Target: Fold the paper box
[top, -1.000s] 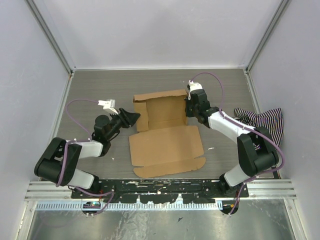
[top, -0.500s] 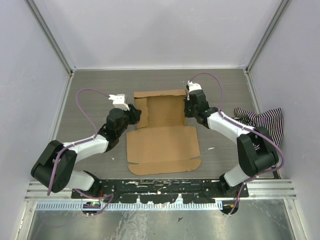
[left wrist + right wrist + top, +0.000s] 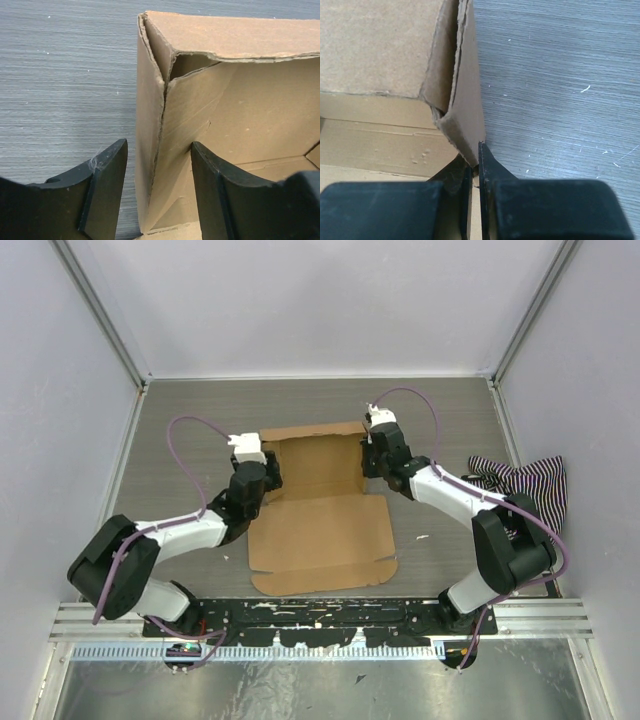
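Looking at the top view first: the paper box [image 3: 318, 465] sits mid-table [image 3: 190, 420], its back half with the sides stood up. The front lid panel [image 3: 320, 535] lies flat toward the arm bases. The left gripper [image 3: 268, 472] is at the box's left side and the right gripper [image 3: 368, 455] at its right. One per side, which I reckon is so both sides stand upright together. A striped cloth [image 3: 525, 480] lies off to the right, well apart from the box.

Left wrist view: the jaws are open and straddle the left wall [image 3: 150, 125], one finger outside and one inside. There's a gap showing on the outside, so nothing's actually gripped. That wall is doubled cardboard and the inner layer springs away near the top corner. My guess is the jaws are lined up to squeeze those layers together.

Right wrist view: the jaws are nearly closed, pinching the near end of the right wall [image 3: 467, 100]. Probably bracing that side for the left arm's move.
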